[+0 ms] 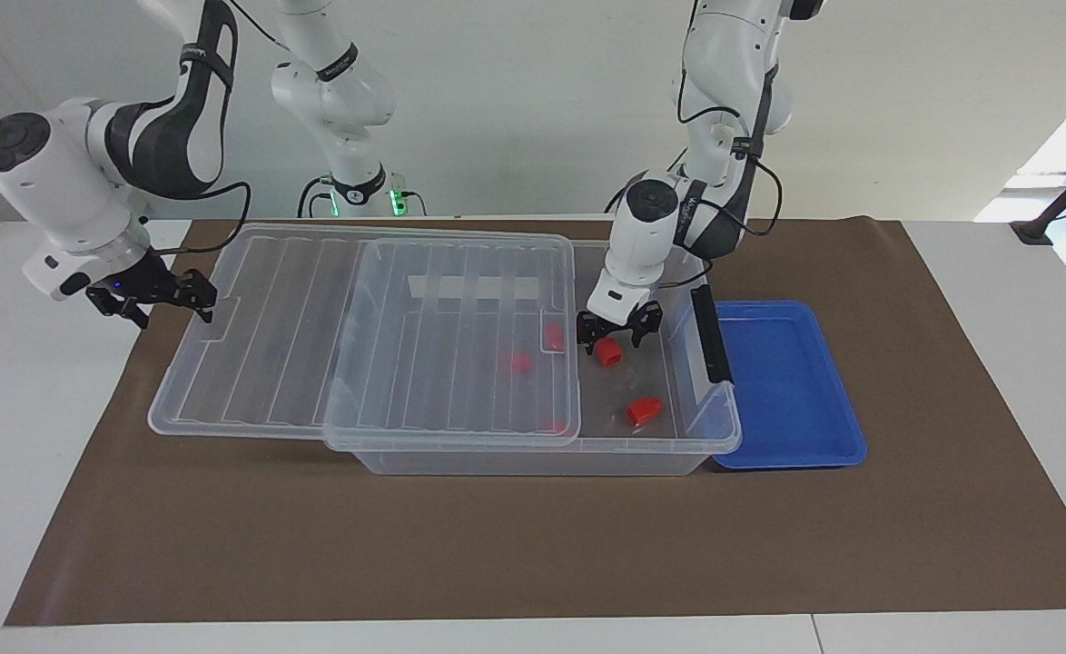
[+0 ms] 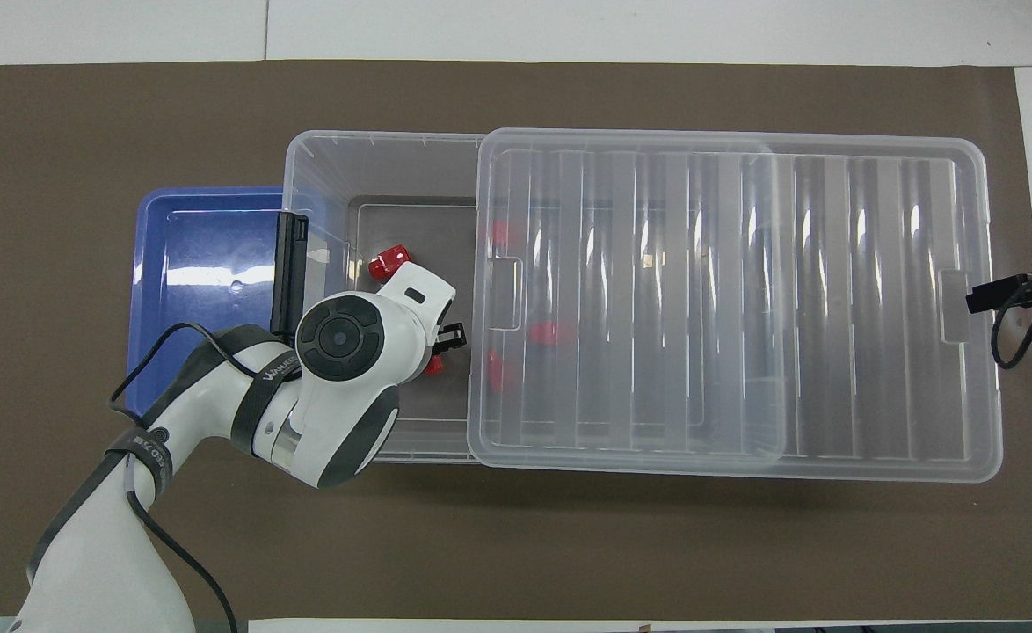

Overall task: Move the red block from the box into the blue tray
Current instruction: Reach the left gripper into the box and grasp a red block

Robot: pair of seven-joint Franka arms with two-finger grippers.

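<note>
The box (image 1: 533, 461) is a clear bin on the brown mat, with its ribbed lid (image 1: 297, 327) slid toward the right arm's end. My left gripper (image 1: 617, 340) is down inside the uncovered part, open, its fingers on either side of a red block (image 1: 608, 352); whether they touch it I cannot tell. Another red block (image 1: 644, 411) lies loose farther from the robots. Three more show through the lid, one of them (image 1: 517, 361) near its edge. The blue tray (image 1: 787, 381) lies empty beside the box at the left arm's end. My right gripper (image 1: 170, 298) is open just off the lid's end.
A black clip handle (image 1: 711, 334) stands on the box end next to the tray. The lid (image 2: 744, 308) overhangs the box (image 2: 375, 141) toward the right arm's end. The brown mat (image 1: 497, 545) covers the table around them.
</note>
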